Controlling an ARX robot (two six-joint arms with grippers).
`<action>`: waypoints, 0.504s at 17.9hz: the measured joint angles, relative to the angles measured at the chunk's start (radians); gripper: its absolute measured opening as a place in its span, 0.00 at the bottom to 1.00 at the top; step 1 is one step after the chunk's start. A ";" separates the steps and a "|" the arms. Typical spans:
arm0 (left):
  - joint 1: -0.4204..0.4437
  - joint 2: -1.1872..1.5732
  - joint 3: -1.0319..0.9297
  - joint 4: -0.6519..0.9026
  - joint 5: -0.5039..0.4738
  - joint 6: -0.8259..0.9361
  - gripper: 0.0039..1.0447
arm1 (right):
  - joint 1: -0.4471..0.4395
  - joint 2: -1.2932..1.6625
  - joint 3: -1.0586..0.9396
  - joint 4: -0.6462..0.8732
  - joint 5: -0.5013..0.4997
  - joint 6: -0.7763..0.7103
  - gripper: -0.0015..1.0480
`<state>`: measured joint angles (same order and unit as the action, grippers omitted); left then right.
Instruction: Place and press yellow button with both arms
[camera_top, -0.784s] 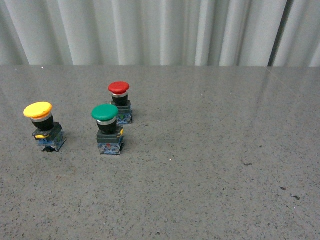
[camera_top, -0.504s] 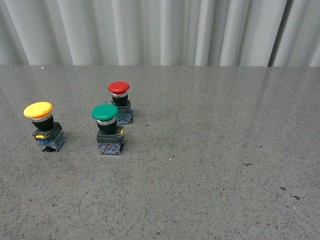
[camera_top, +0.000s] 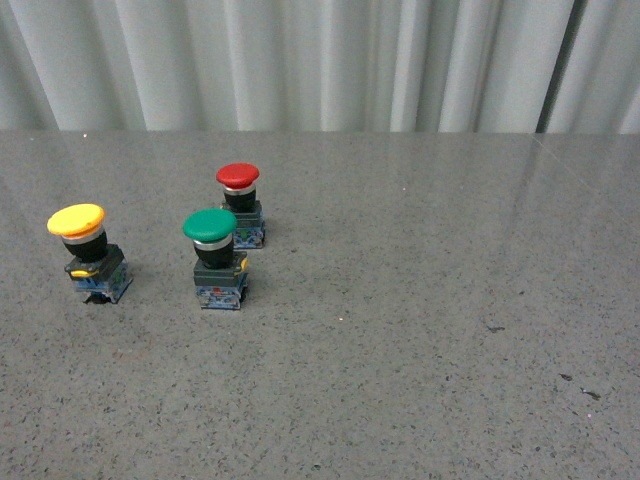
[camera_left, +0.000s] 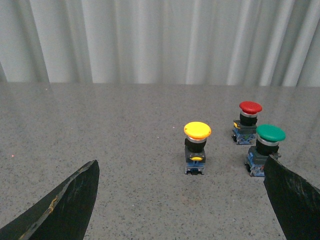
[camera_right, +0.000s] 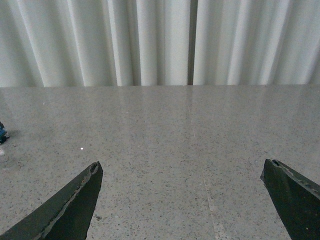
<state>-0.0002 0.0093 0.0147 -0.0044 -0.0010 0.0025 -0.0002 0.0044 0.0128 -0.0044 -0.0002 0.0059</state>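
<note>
We see the yellow button (camera_top: 88, 252) upright on its dark base on the grey speckled table (camera_top: 420, 320), on the robot's left side, touching nothing. The green button (camera_top: 215, 258) stands to its right with a clear gap between them. The red button (camera_top: 240, 205) is just behind the green one, farther from the robot, near it; we cannot tell if the bases touch. A pale pleated curtain (camera_top: 320, 60) closes off the far edge of the table. No arm shows in the front view.

In the left wrist view, the left gripper (camera_left: 181, 161) is spread wide with nothing between its fingers (camera_left: 70, 205). The yellow button (camera_left: 196, 147) sits ahead of it on the table, in line with the gap, apart from both fingertips. The green button (camera_left: 267, 149) and the red button (camera_left: 247, 122) are off to one side of it. One black finger covers part of the green button's base in this view; we cannot tell contact there.

In the right wrist view, the right gripper (camera_right: 182, 162) is also wide open and holds nothing. Its fingers (camera_right: 70, 210) are over bare table (camera_right: 165, 130), with only curtain (camera_right: 150, 40) beyond. We see no yellow button in this view.
</note>
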 joint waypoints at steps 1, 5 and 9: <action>0.000 0.000 0.000 0.000 0.000 0.000 0.94 | 0.000 0.000 0.000 0.000 0.000 0.000 0.94; 0.000 0.000 0.000 0.000 0.000 0.000 0.94 | 0.000 0.000 0.000 0.000 0.000 0.000 0.94; -0.107 0.296 0.145 -0.102 -0.435 -0.127 0.94 | 0.000 0.000 0.000 0.002 -0.003 0.000 0.94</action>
<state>-0.1070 0.3050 0.1600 -0.1066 -0.4362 -0.1242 -0.0002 0.0044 0.0128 -0.0021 -0.0032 0.0055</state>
